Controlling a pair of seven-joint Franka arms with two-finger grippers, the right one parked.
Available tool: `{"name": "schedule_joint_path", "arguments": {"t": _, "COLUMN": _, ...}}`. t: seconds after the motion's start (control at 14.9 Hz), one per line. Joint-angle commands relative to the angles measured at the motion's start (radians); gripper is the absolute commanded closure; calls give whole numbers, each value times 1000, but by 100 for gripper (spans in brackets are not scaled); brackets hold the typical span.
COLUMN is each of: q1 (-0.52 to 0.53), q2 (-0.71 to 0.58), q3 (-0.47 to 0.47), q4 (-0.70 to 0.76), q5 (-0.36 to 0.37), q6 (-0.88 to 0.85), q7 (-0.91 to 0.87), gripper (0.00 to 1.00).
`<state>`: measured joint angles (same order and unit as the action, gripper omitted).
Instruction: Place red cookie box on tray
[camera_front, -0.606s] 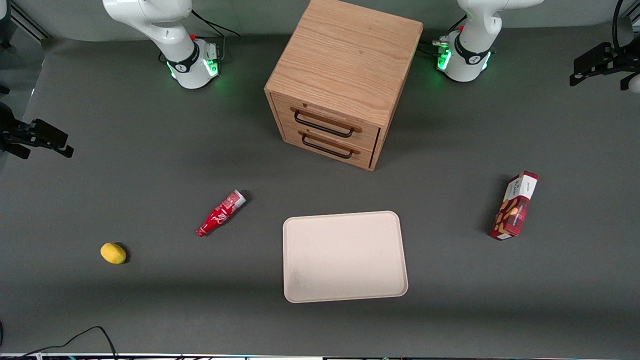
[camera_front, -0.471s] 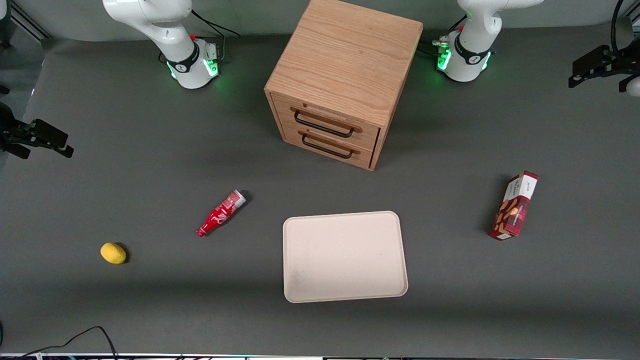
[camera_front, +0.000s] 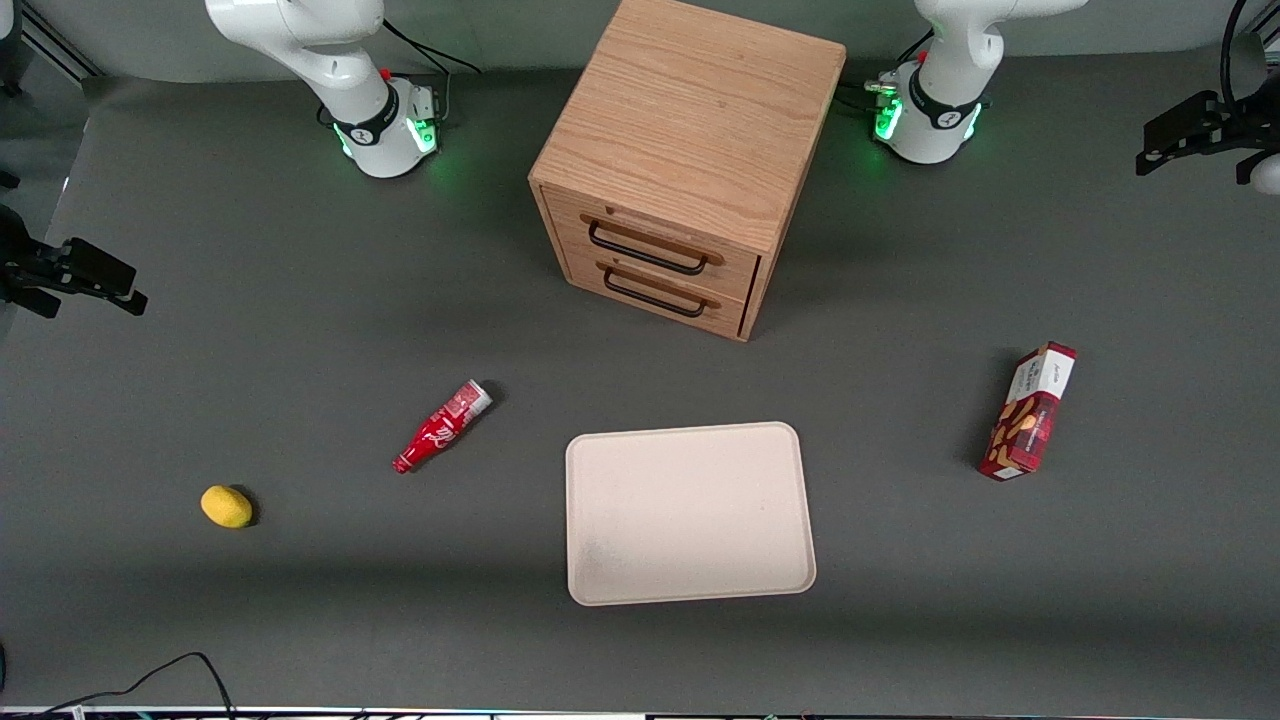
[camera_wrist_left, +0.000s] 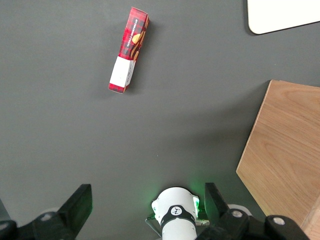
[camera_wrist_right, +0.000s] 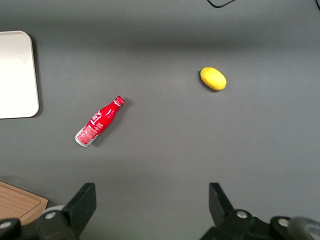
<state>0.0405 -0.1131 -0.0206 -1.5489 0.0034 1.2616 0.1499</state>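
Note:
The red cookie box lies on the grey table toward the working arm's end, its white end pointing away from the front camera. It also shows in the left wrist view. The pale beige tray sits bare in the middle of the table, nearer the front camera than the cabinet; one corner of the tray appears in the wrist view. My gripper hangs high over the table near the arm's base, well away from the box, open with nothing between its fingers. In the front view the gripper sits at the table's end.
A wooden two-drawer cabinet stands at the middle, farther from the front camera than the tray. A small red bottle and a yellow lemon lie toward the parked arm's end. The working arm's white base is below the gripper.
My gripper has shifted very slightly at the table's end. The box, the tray and the other objects have not moved.

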Motion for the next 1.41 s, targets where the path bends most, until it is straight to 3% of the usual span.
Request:
{"name": "schedule_joint_path", "arguments": {"t": 0.0, "q1": 2, "q2": 16, "q3": 4, "q4": 32, "q5": 9, "q6": 10, "q7": 40, "gripper": 0}}
{"name": "schedule_joint_path", "arguments": {"t": 0.47, "q1": 28, "q2": 252, "q3": 59, "q4": -14, "q5": -6, "q6": 174, "q7": 446, "gripper": 0}}
{"name": "schedule_joint_path", "arguments": {"t": 0.94, "q1": 33, "q2": 363, "q3": 65, "q4": -361, "q5": -37, "q6": 749, "q7": 491, "gripper": 0}}
{"name": "schedule_joint_path", "arguments": {"t": 1.35, "q1": 30, "q2": 498, "q3": 64, "q4": -448, "q5": -37, "q6": 1045, "q7": 505, "gripper": 0}}
